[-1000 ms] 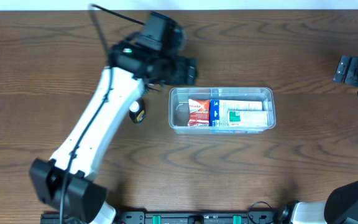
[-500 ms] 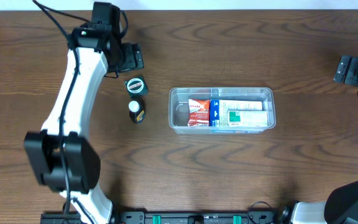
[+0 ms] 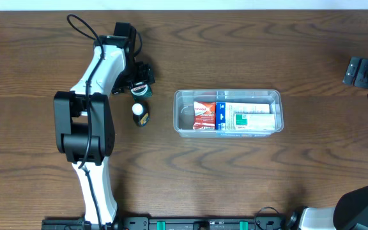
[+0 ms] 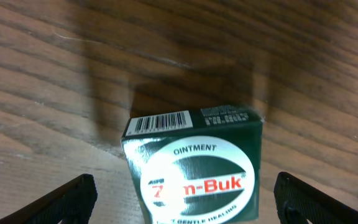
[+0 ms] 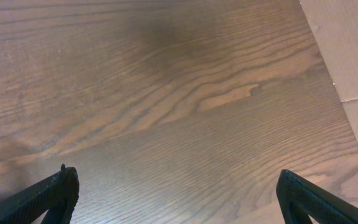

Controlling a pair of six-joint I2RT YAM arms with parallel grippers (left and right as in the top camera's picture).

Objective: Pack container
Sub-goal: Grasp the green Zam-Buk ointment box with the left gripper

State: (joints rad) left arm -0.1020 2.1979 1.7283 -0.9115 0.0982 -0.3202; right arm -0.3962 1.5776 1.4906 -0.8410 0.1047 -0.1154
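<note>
The container [image 3: 227, 112] sits near the middle of your table [image 3: 248, 179], long side running left to right. Look inside and you find a red-and-white packet [image 3: 204, 115], a blue box [image 3: 220, 116] and a white box [image 3: 255, 118] with a green patch, side by side; their print is too small to read. Left of it, apart, a small bottle [image 3: 140, 114] with a white cap stands on the wood. Just beyond that stands a green box [image 4: 191, 165] reading "OINTMENT" and "m-Buk" under a barcode. Your left pincer [image 4: 185, 180] hangs over it, released, fingers [image 4: 73, 198] clear of both sides. Far off at the right edge, your right pincer [image 5: 178, 177] is spread wide over bare wood
</note>
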